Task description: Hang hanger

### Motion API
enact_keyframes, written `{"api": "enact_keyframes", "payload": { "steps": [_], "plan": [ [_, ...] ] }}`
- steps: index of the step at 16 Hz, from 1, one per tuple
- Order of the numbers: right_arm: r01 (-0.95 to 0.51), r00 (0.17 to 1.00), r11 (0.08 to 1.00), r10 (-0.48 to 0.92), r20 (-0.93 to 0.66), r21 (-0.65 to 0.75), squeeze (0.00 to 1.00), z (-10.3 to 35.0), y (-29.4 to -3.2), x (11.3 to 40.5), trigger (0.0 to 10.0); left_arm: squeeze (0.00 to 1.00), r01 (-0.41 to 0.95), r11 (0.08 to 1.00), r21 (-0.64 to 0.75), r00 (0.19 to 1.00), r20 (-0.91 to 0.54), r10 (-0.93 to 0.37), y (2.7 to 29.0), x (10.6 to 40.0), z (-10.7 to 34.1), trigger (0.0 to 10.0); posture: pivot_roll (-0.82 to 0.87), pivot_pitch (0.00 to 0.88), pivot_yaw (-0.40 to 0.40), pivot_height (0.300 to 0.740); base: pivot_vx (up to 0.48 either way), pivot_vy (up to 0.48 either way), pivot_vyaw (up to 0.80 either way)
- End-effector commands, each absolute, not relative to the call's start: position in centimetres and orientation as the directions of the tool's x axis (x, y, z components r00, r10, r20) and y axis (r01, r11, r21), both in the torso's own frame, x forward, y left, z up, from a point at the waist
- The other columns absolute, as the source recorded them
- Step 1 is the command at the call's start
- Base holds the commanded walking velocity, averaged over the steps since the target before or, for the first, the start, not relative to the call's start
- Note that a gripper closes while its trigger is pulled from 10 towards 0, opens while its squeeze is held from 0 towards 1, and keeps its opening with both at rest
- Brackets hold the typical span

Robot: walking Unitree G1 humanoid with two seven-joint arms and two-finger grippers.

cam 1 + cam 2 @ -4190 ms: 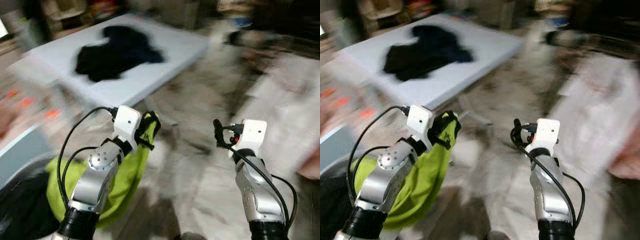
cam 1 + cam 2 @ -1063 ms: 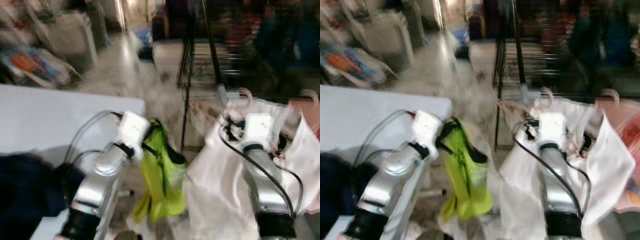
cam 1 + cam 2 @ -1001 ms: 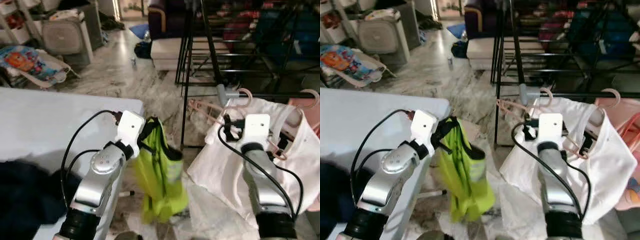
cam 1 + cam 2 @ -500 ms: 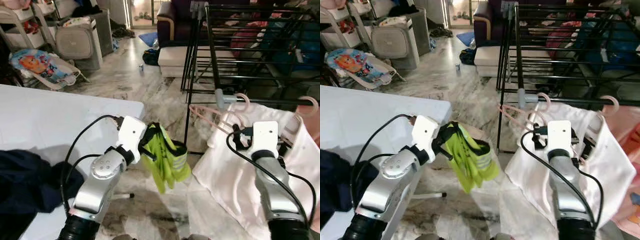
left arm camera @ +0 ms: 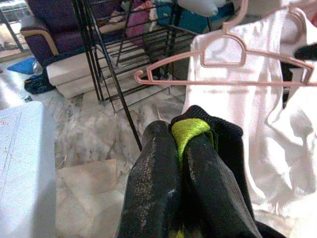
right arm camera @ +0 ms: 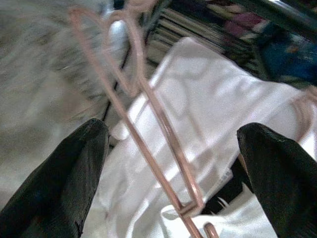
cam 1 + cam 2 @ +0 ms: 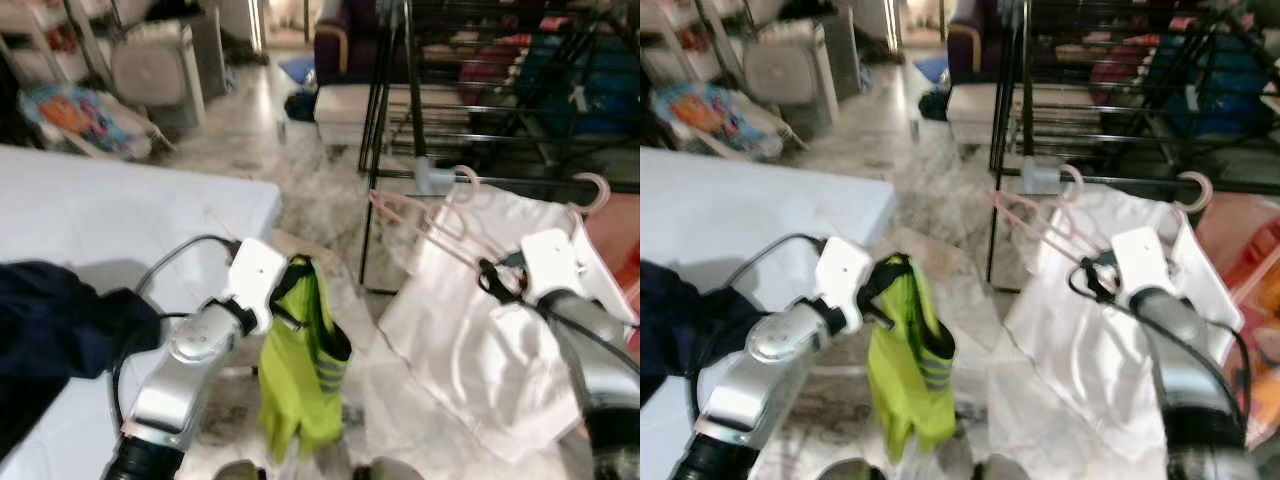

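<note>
My left gripper [image 7: 288,292] is shut on the top of a yellow-green garment [image 7: 300,390] with dark trim, which hangs down over the floor beside the table. In the left wrist view the black fingers [image 5: 156,173] pinch the green cloth [image 5: 190,130]. An empty pink hanger [image 7: 420,222] hangs on the grey bar of the black drying rack [image 7: 400,100]. My right gripper [image 7: 494,279] is open just right of that hanger. In the right wrist view its fingers [image 6: 74,168] stand wide apart, with the pink hanger [image 6: 153,134] between them, not touching.
A white garment [image 7: 480,340] hangs on the rack behind the pink hanger. On my left stands a white table [image 7: 120,210] with a dark navy garment [image 7: 50,320] on it. Boxes and a bouncer seat [image 7: 70,110] stand at the far left on the marble floor.
The view has turned from the table to the rack. Over the last half second the green garment swung back to hang straight, and my right gripper edged nearer the pink hanger.
</note>
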State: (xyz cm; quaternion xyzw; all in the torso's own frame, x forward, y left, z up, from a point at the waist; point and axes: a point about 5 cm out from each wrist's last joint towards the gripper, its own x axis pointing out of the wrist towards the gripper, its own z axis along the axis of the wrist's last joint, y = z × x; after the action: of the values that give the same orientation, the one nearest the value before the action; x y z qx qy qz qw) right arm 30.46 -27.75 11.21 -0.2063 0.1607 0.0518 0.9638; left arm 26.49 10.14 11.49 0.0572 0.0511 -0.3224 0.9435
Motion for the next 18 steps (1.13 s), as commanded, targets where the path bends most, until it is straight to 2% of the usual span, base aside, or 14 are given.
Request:
{"api": "enact_keyframes", "payload": {
  "steps": [1,5,10,14,18],
  "plan": [
    [-0.218,0.939,0.885,0.075,-0.337,-0.41,0.0,11.9,-27.8,31.2,10.0,0.0,0.625,0.775,0.093,0.78,-0.104,-0.617,9.9,26.4,12.4,10.0,-0.01,0.0,0.021,0.74,0.0,0.0,0.0],
    [-0.277,0.92,0.836,0.089,-0.381,-0.474,0.0,12.8,-28.6,33.0,10.0,0.0,0.632,0.769,0.097,0.774,-0.114,-0.623,10.1,26.0,12.5,10.0,0.01,0.0,0.026,0.74,0.0,0.0,0.0],
    [-0.399,0.851,0.779,0.118,-0.511,-0.484,0.0,11.9,-28.6,34.1,10.0,0.0,0.645,0.757,0.098,0.762,-0.144,-0.631,10.6,25.2,12.5,10.0,0.03,0.0,0.04,0.74,0.0,0.0,0.0],
    [-0.412,0.855,0.761,0.134,-0.501,-0.501,0.0,12.3,-27.7,35.3,10.0,0.0,0.649,0.755,0.098,0.759,-0.161,-0.631,11.1,24.6,12.6,10.0,0.06,0.004,0.045,0.74,0.0,0.0,0.0],
    [-0.412,0.852,0.748,0.114,-0.512,-0.52,0.0,12.4,-27.7,35.7,10.0,0.0,0.656,0.75,0.088,0.75,-0.193,-0.633,11.6,23.3,12.6,10.0,0.08,0.046,0.051,0.74,0.0,0.0,0.0]
  ]
}}
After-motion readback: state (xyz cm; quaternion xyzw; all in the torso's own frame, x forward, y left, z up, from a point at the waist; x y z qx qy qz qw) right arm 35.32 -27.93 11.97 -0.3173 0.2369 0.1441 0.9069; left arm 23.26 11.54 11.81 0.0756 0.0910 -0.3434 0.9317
